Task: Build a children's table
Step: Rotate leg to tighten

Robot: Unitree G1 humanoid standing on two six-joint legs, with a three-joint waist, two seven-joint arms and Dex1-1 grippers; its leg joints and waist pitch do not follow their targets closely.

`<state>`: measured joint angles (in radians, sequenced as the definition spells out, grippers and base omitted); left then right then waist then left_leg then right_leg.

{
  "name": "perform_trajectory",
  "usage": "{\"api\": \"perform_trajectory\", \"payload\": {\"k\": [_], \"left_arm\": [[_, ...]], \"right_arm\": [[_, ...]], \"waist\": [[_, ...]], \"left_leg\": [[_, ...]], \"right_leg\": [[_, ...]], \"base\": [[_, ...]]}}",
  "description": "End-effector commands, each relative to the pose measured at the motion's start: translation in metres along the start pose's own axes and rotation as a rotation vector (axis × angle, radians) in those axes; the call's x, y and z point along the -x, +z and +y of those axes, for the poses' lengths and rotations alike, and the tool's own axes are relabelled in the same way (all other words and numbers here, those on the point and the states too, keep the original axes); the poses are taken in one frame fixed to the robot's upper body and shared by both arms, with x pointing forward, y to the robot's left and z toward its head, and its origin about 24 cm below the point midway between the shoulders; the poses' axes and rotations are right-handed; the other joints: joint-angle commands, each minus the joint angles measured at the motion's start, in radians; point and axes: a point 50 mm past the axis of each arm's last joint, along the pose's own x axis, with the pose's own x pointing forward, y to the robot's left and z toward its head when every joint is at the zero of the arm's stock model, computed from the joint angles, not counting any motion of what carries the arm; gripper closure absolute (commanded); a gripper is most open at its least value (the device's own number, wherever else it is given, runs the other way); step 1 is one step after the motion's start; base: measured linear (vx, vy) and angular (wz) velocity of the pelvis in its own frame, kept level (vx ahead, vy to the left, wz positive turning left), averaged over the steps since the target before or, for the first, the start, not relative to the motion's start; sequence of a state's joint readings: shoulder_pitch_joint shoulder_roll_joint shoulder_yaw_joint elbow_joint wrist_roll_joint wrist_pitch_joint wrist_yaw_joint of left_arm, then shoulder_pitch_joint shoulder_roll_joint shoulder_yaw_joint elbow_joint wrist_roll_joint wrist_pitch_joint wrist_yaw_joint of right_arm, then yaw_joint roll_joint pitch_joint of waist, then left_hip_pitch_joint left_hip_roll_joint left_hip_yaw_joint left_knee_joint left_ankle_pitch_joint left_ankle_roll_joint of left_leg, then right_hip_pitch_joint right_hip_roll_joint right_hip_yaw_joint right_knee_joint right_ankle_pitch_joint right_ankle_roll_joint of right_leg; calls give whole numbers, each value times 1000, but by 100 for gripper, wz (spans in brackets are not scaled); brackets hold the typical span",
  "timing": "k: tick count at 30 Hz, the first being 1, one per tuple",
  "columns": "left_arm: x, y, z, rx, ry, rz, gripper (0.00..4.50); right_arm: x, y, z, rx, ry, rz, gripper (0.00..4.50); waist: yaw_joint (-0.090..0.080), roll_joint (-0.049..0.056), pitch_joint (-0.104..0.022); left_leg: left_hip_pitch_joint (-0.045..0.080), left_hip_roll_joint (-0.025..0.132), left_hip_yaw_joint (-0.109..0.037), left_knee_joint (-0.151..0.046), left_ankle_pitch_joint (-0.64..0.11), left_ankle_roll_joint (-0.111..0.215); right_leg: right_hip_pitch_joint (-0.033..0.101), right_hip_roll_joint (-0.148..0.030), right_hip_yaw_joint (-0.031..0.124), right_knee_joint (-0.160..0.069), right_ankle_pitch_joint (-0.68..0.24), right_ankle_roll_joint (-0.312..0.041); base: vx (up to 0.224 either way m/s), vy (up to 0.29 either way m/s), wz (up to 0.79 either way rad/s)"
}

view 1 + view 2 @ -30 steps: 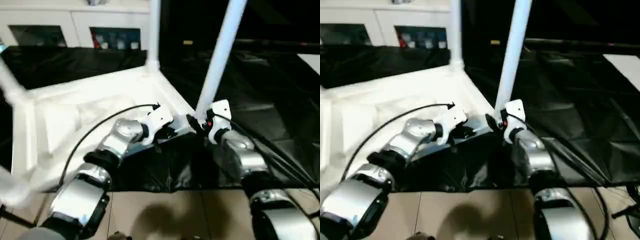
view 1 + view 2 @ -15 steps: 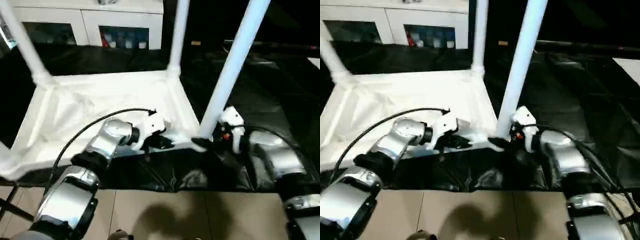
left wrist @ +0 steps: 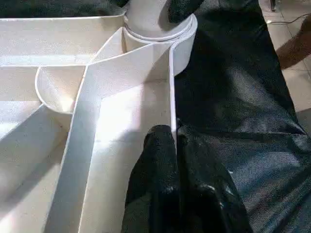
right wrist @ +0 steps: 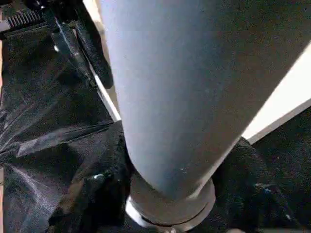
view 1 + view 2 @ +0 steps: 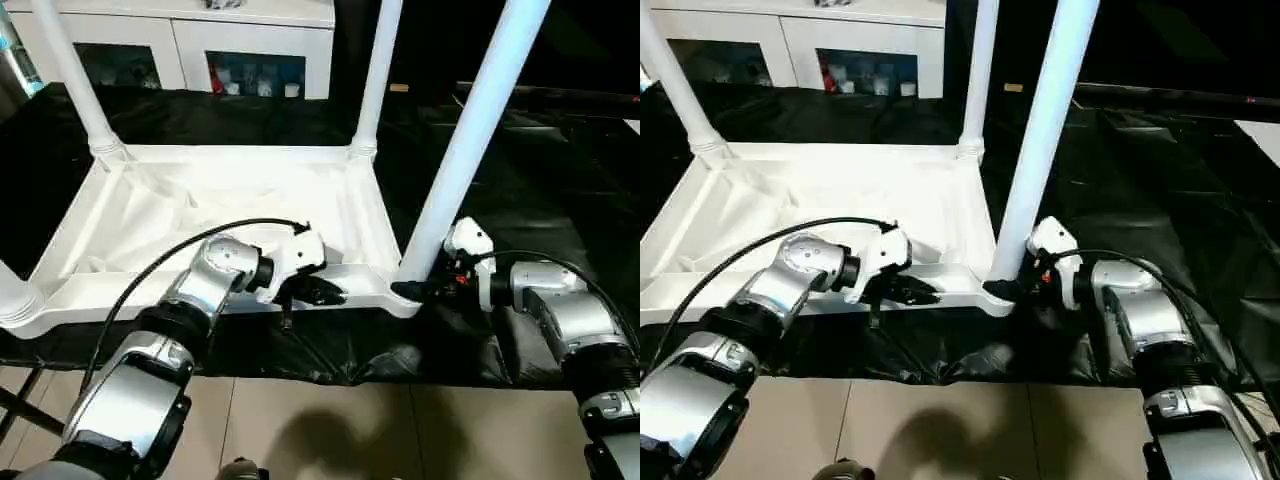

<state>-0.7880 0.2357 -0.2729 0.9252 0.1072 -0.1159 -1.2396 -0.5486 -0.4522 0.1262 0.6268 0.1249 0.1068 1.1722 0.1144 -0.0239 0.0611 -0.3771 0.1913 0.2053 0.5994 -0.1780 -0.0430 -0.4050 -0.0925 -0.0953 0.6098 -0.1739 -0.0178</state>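
Observation:
The children's table lies upside down, its ribbed white top (image 5: 200, 200) on a black sheet. Legs stand in the corner sockets: far left (image 5: 70, 75), far right (image 5: 375, 70), near right (image 5: 470, 130). At the near left edge a fourth leg's base (image 5: 10, 290) shows. My left gripper (image 5: 325, 293) is shut on the top's thin near rim (image 3: 171, 97), close to the near right socket. My right gripper (image 5: 415, 290) is at the foot of the near right leg (image 4: 165, 87), with a finger (image 4: 92, 194) pressed against each side just above the socket collar.
A white cabinet (image 5: 250, 40) with glass doors stands behind the table. The black sheet (image 5: 560, 150) covers the surface to the right and hangs over the near edge above a tiled floor (image 5: 350, 430). A black cable (image 5: 190, 245) arcs over my left forearm.
The table has swung round, so its far and near edges now run level in the view. My right gripper's fingers have drawn in around the foot of the near right leg. The left gripper has kept its hold on the rim.

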Motion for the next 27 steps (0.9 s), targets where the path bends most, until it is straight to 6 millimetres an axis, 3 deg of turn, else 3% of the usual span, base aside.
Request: {"api": "perform_trajectory", "payload": {"k": [1,8,10,12,15,16,17,18,19,20,21,23,24,27], "left_arm": [[-8,19,2,-75,-14,-44,450],[-11,18,5,-49,47,-30,450],[-14,18,10,-25,118,-23,450],[-18,22,15,0,196,-24,450],[-22,26,18,12,243,-27,450],[-32,33,21,33,302,-35,450],[-37,37,21,44,330,-39,450],[-40,39,22,51,347,-42,450],[-40,39,22,51,347,-42,450],[-49,47,22,74,387,-58,450],[-52,49,22,81,399,-62,450],[-58,54,21,85,411,-71,450],[-63,58,19,80,407,-78,450],[-68,61,17,69,397,-84,450]], "right_arm": [[-18,-1,17,15,136,22,251],[-19,-7,18,-44,84,-14,257],[-22,-9,15,-83,8,-44,257],[-26,-13,11,-121,-93,-63,257],[-32,-16,9,-154,-190,-72,257],[-42,-21,7,-223,-326,-89,257],[-48,-22,8,-255,-381,-95,257],[-52,-22,8,-274,-413,-98,257],[-52,-22,8,-274,-413,-98,257],[-65,-22,9,-335,-518,-102,257],[-69,-21,9,-357,-551,-102,257],[-77,-20,7,-413,-639,-98,257],[-83,-17,6,-449,-692,-105,257],[-89,-13,6,-472,-737,-115,257]], "waist": [[-1,-8,-71],[-1,-11,-73],[-1,-10,-70],[-7,-11,-65],[-12,-16,-63],[-14,-16,-62],[-20,-12,-61],[-23,-6,-61],[-26,-11,-62],[-27,-5,-63],[-36,-7,-64],[-36,-8,-68],[-37,4,-68],[-40,2,-70]], "left_leg": [[19,55,-24,-70,-209,52],[18,55,-24,-69,-196,57],[21,54,-24,-70,-214,51],[29,52,-27,-73,-265,26],[27,51,-32,-77,-283,11],[29,51,-34,-78,-293,8],[33,52,-33,-80,-304,-3],[35,50,-38,-81,-325,-14],[31,49,-37,-81,-324,-14],[32,50,-39,-82,-321,-13],[31,50,-38,-84,-327,-20],[28,48,-38,-84,-311,-14],[29,50,-36,-86,-301,-16],[28,48,-34,-85,-294,-16]], "right_leg": [[50,-77,56,-77,-244,-226],[50,-75,56,-73,-220,-228],[48,-77,56,-79,-253,-222],[42,-79,56,-94,-360,-196],[42,-82,54,-102,-435,-165],[41,-83,53,-106,-457,-153],[33,-82,55,-108,-469,-151],[35,-83,51,-111,-491,-147],[38,-82,51,-113,-491,-141],[38,-83,52,-112,-469,-142],[35,-81,53,-110,-449,-152],[43,-81,52,-108,-417,-152],[38,-80,56,-105,-372,-167],[43,-77,56,-98,-305,-185]], "base": [[0,0,0],[0,0,0],[0,0,0],[0,0,0],[0,0,0],[0,0,0],[0,0,0],[0,0,0],[0,0,0],[0,0,0],[0,0,0],[0,0,0],[0,0,0],[0,0,0]]}}
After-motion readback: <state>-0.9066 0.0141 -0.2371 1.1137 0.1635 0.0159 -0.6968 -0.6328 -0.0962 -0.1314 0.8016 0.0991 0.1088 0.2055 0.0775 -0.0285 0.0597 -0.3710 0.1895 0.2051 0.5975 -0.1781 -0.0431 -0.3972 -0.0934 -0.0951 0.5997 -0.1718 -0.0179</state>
